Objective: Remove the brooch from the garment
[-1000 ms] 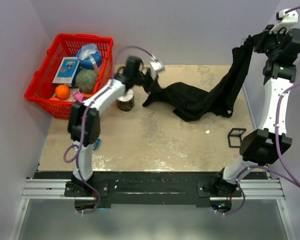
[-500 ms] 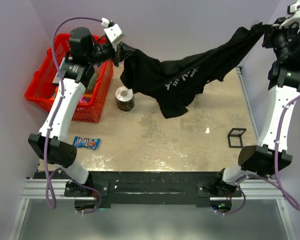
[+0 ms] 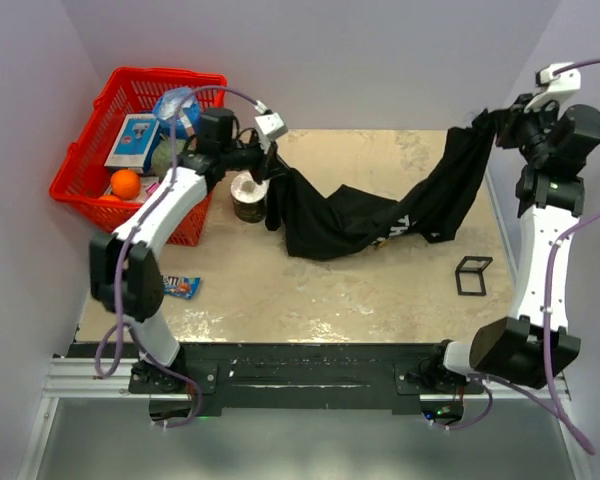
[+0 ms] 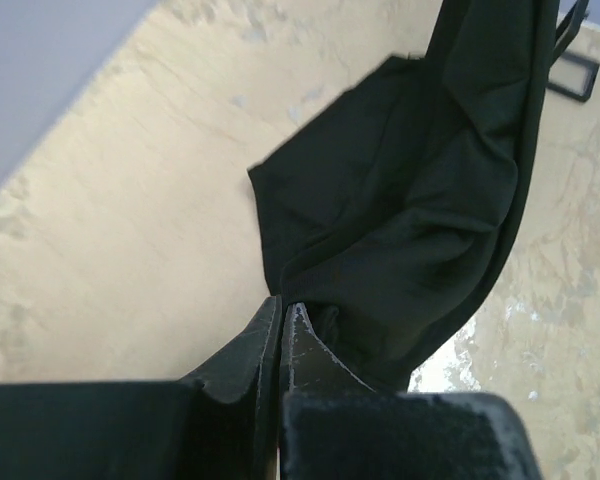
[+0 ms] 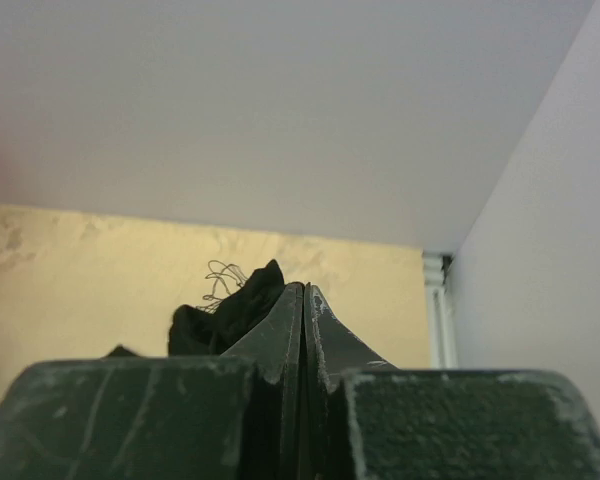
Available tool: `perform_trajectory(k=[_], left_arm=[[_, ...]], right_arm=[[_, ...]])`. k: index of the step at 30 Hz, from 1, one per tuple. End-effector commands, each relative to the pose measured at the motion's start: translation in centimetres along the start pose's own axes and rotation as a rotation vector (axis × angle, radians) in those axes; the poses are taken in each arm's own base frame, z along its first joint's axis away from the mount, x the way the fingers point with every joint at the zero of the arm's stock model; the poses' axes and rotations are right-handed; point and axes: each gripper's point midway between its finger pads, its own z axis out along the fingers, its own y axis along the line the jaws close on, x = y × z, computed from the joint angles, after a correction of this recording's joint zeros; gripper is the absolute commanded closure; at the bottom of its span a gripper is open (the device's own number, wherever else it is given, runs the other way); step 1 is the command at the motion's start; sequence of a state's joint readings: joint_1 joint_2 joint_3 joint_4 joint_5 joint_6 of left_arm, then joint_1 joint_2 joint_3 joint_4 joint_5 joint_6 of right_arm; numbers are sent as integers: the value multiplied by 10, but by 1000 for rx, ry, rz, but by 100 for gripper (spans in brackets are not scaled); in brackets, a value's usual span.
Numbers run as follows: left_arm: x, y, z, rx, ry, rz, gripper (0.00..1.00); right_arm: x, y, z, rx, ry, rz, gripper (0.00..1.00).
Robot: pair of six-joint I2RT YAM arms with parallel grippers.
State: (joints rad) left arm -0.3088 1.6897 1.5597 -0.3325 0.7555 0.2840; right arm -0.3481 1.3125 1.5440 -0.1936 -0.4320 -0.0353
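The garment (image 3: 345, 215), a black T-shirt with a bit of white lettering showing, hangs between both arms, and its middle sags onto the table. My left gripper (image 3: 271, 166) is shut on its left edge, well above the table. In the left wrist view the fingers (image 4: 282, 308) are pressed together at the cloth (image 4: 430, 200). My right gripper (image 3: 496, 124) is shut on the other end, held high by the right wall. A black fold with loose threads (image 5: 230, 300) pokes out beside its fingertips (image 5: 305, 292). The brooch is hidden.
A red basket (image 3: 80, 165) at the back left holds an orange (image 3: 125, 183), a green ball (image 3: 173, 160) and packets. A small round tin (image 3: 248, 197) stands beside the left gripper. A candy packet (image 3: 179, 287) and a black wire frame (image 3: 471, 275) lie near the front.
Half a second ago both arms held the shirt stretched high. Since then the left gripper has come down and to the right, the right one has dropped a little, and the shirt sags onto the table.
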Motion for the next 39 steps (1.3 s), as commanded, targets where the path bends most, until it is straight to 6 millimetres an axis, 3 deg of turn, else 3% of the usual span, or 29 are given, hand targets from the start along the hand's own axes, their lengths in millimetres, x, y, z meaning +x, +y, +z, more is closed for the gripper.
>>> perform_trajectory(k=[1,2,3,4,5,7,8,9,10,11,12,13,15,17,21,30,39], left_arm=[[52,38,57,-26,66,-23,100],[33,49,65,-49,29,6,96],[41,59,76,-63,42,-9,91],[34,68,78,-105,37,-7,81],[17,73,80,-127,11,25,63],[-2,68,72,-148,-9,107,54],[11,54,72,-123,18,115,50],[-4,39,59,-111,-6,162,43],[2,25,54,-74,2,217,41],[40,0,56,-18,65,212,40],[38,-18,43,-3,65,257,40],[78,-39,40,59,130,294,40],[106,-74,30,149,191,350,41],[143,-96,26,221,259,399,42],[177,-102,30,284,333,376,46],[216,-125,57,466,422,415,54],[246,-131,70,460,506,471,58]], right_arm=[[48,-7,22,-11,62,57,100],[56,-10,29,-2,68,90,100],[62,-12,32,2,76,98,100],[66,-13,36,1,82,104,100],[68,-13,38,0,83,108,100],[74,-15,42,-3,94,116,100],[73,-15,43,-5,89,115,100],[75,-15,44,-2,91,116,100],[76,-16,44,1,93,118,100],[76,-17,45,4,92,117,100],[78,-16,45,4,94,120,100],[80,-16,45,6,99,127,100],[83,-16,45,3,104,131,100],[87,-15,46,0,114,138,100],[90,-14,47,-2,121,145,100],[92,-14,49,-3,131,146,100],[92,-12,50,-8,135,156,100]])
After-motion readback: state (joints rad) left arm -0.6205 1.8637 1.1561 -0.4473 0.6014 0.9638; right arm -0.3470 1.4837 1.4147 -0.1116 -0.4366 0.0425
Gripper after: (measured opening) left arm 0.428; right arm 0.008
